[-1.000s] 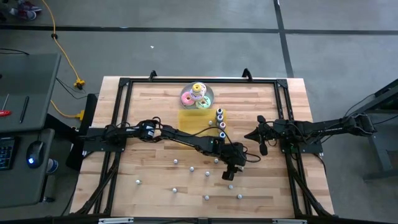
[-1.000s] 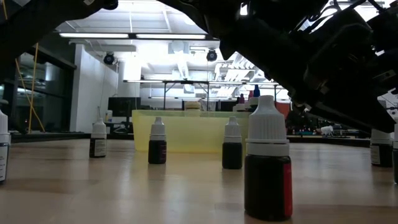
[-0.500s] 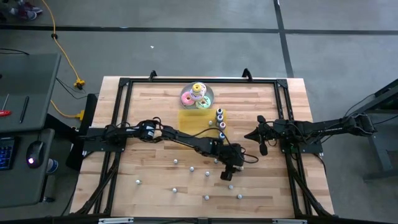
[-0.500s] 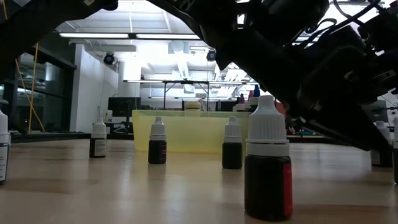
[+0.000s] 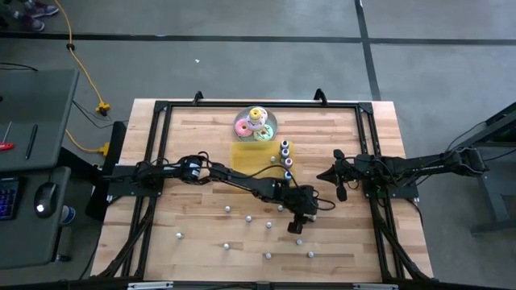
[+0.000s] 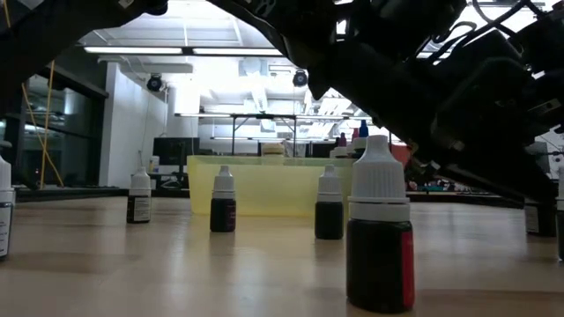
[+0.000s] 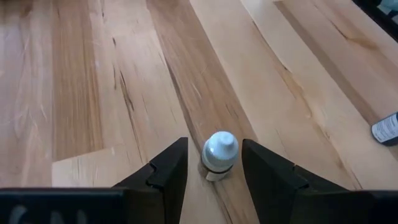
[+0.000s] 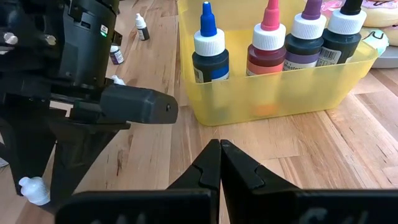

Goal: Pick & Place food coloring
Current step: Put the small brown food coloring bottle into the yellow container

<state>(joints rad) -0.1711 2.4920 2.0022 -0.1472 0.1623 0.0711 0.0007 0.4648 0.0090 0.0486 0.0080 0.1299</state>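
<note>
My left gripper (image 7: pixel 213 167) straddles a small food coloring bottle (image 7: pixel 219 155) upright on the table (image 5: pixel 201 242), fingers spread. My right gripper (image 8: pixel 220 163) waits closed, right of the yellow tray (image 8: pixel 280 99) holding four bigger bottles (image 8: pixel 210 53).

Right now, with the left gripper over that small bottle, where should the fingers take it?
Grip the small bottle on its body just below the pale cap, coming straight down. It stands upright between the open left gripper fingers, so closing there looks likely to hold.

Overhead looks straight down on the whole bench (image 5: pixel 193 161); low camera sits at bench height; both share the yellow tray (image 5: pixel 256 155).
</note>
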